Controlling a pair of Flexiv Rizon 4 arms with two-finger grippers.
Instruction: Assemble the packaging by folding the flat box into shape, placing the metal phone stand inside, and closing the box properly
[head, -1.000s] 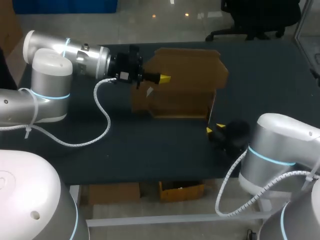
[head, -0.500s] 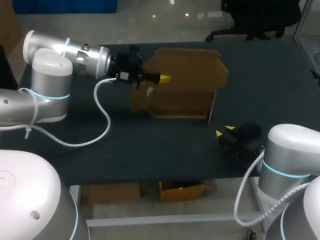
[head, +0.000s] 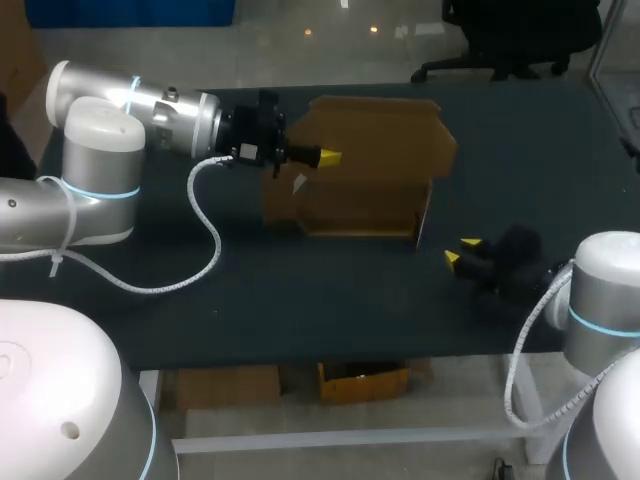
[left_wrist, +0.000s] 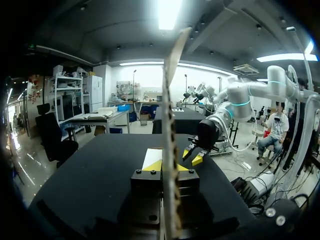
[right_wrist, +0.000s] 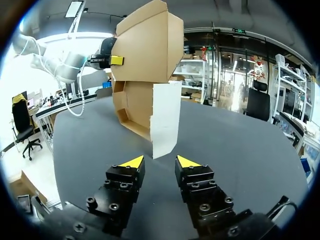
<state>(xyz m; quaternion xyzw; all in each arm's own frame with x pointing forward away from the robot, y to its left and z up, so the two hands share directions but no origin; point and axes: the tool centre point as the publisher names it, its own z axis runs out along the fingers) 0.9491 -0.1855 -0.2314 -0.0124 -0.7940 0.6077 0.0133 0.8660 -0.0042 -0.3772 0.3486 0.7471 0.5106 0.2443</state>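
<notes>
**Box** (head: 370, 170): brown corrugated cardboard, partly folded, standing near the middle of the matte black tabletop (head: 300, 300). A tall back panel with clipped corners rises above a lower, tray-like body with raw, fluted edges. One side flap (right_wrist: 164, 120) shows a smooth white face and stands upright at the end of the box nearest the right arm.

**Surroundings:** a white coiled cable (head: 205, 215) hangs from the left arm in a loop down to the tabletop. In the left wrist view the cardboard panel (left_wrist: 170, 100) runs edge-on up the middle and hides what lies straight ahead.

**Left claw** (head: 328, 157): the forearm lies level above the tabletop, reaching in from the left. Its yellow-tipped fingers pinch the tall panel's upper left edge from both sides (the sheet sits squarely between them in the wrist view).

**Right claw** (head: 461, 250): low over the tabletop, aimed at the white flap and clear of it. Its fingers (right_wrist: 132, 162) are spread, with nothing between them.
</notes>
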